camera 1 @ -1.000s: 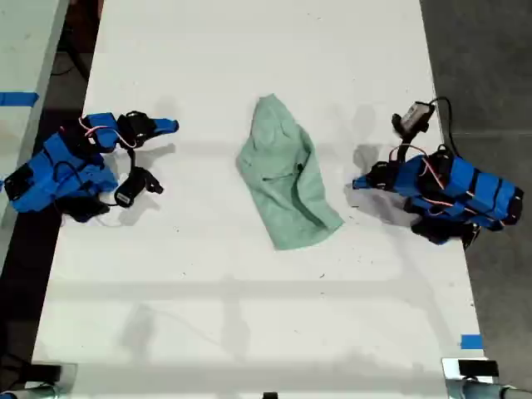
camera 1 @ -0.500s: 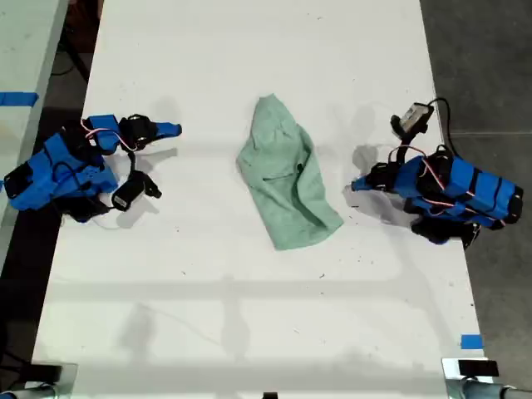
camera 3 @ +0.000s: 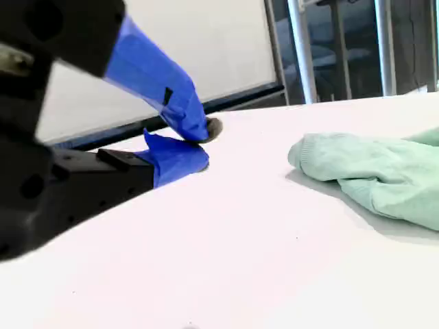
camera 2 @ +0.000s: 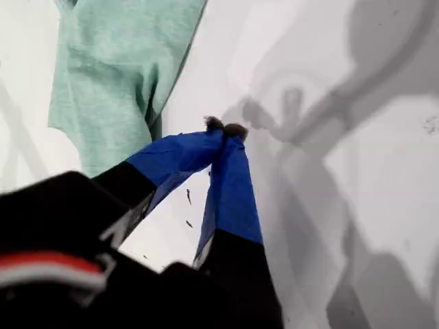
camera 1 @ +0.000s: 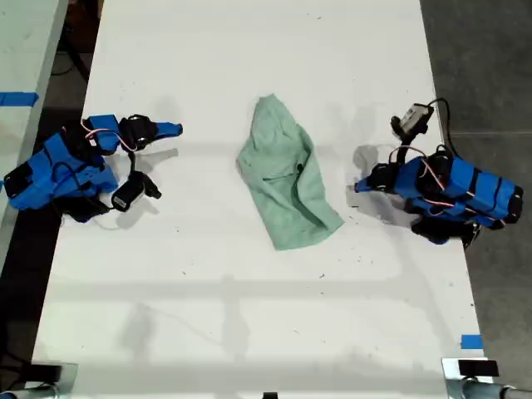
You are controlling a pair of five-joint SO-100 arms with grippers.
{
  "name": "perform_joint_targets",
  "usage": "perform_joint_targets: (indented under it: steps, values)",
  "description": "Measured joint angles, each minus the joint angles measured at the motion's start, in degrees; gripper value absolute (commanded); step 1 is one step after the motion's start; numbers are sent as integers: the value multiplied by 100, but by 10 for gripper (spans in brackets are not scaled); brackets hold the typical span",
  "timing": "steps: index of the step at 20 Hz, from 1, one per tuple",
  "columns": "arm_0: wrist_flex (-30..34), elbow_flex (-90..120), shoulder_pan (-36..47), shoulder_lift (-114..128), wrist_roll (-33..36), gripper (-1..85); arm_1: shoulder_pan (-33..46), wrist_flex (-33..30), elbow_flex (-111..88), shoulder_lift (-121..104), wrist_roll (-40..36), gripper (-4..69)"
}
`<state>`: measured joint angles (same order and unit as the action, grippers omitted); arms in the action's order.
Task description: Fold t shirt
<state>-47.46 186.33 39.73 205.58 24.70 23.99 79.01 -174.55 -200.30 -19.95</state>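
The t shirt lies crumpled and partly folded on the middle of the white table, pale mint green with a tiny dark mark. My first gripper belongs to the blue arm at the exterior view's right. It is shut on nothing and sits low over the table, just off the shirt's edge. My second gripper, on the arm at the exterior view's left, rests near the table, shut and holding nothing. It is well apart from the t shirt.
Both blue arm bodies sit folded at the table's two long sides in the exterior view. A small black camera module with a cable sticks up beside the arm at the exterior view's right. Dark floor lies beyond the table's edge.
Almost nothing has changed. The arm at the exterior view's left has shifted its gripper very slightly toward the shirt. The t shirt has not moved.
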Motion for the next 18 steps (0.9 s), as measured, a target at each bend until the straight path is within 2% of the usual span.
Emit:
perform_joint_targets:
  steps: [2, 5, 7, 10, 12, 14, 16, 18]
  values:
    - [220, -9, -202, 0, 149, -3, -79, 246, 26, -26, -18, -8]
    - [44, -519, -422, -308, -141, -3, -167, 343, 387, 114, 0, -9]
    - [-123, -1380, -694, -1564, -448, -3, -352, 431, 1257, 905, 176, -20]
    - [-264, -3542, -1564, -4395, -993, -3, -835, 536, 3111, 2944, 501, -21]
    - [-272, -5062, -2259, -6319, -1397, -3, -1345, 563, 4280, 4219, 712, 19]
    - [-185, -6513, -2900, -8297, -1661, 131, -1811, 554, 4957, 5317, 914, 114]
    - [308, -7523, -3375, -9896, -1793, 175, -2065, 378, 5045, 5968, 1002, 179]
    - [492, -8473, -3683, -11206, -1863, 196, -2188, -18, 4966, 6144, 1011, 218]
